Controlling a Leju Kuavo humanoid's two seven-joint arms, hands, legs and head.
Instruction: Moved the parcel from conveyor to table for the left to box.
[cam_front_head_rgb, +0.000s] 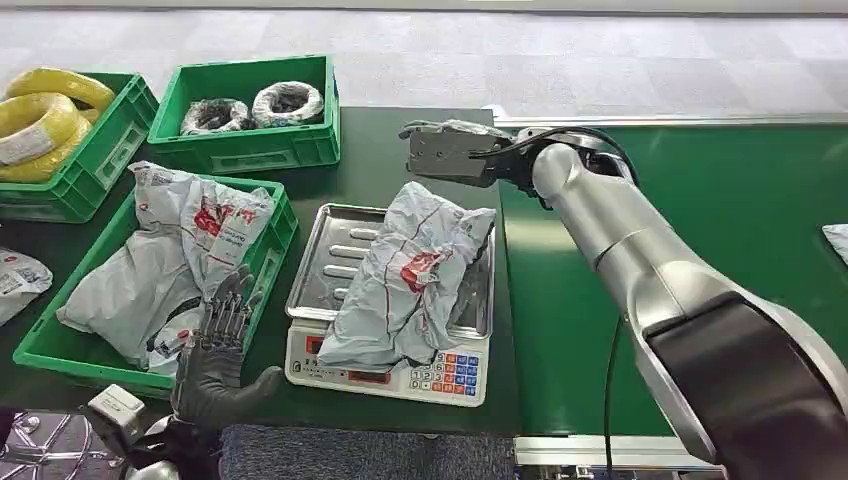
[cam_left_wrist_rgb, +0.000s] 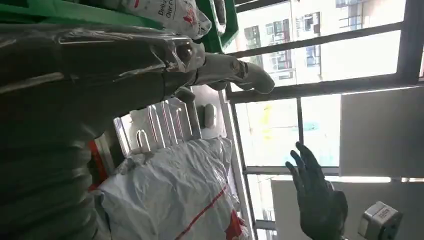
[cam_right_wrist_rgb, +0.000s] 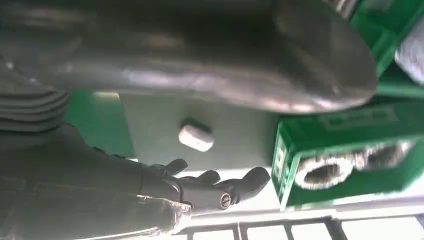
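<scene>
The left hand (cam_front_head_rgb: 222, 352) is nearest to the camera, low in the head view, raised with its dark fingers (cam_front_head_rgb: 232, 300) spread apart and holding nothing. It stands at the near edge of a green crate (cam_front_head_rgb: 272, 236) that contains several grey mail bags (cam_front_head_rgb: 185, 245). Just beside this crate, on the dark green table (cam_front_head_rgb: 370, 155), stands a white weighing scale (cam_front_head_rgb: 385, 375) with a metal tray (cam_front_head_rgb: 330, 255) and coloured keys (cam_front_head_rgb: 445, 372). The parcel (cam_front_head_rgb: 410, 275), a crumpled grey plastic bag with red print, lies on the tray and covers most of it.

The right arm (cam_front_head_rgb: 640, 260) reaches from the right side across the green conveyor (cam_front_head_rgb: 700, 200). The right hand (cam_front_head_rgb: 450, 150) hovers above the far end of the scale, apart from the parcel; in the right wrist view its fingers (cam_right_wrist_rgb: 220, 187) are extended and hold nothing.

Further back, a second green crate (cam_front_head_rgb: 250, 145) contains two wrapped coils (cam_front_head_rgb: 255, 105), and a third crate (cam_front_head_rgb: 95, 160) at the left holds yellow coils (cam_front_head_rgb: 40, 115). Another grey bag (cam_front_head_rgb: 838, 240) lies at the right edge of the conveyor.
</scene>
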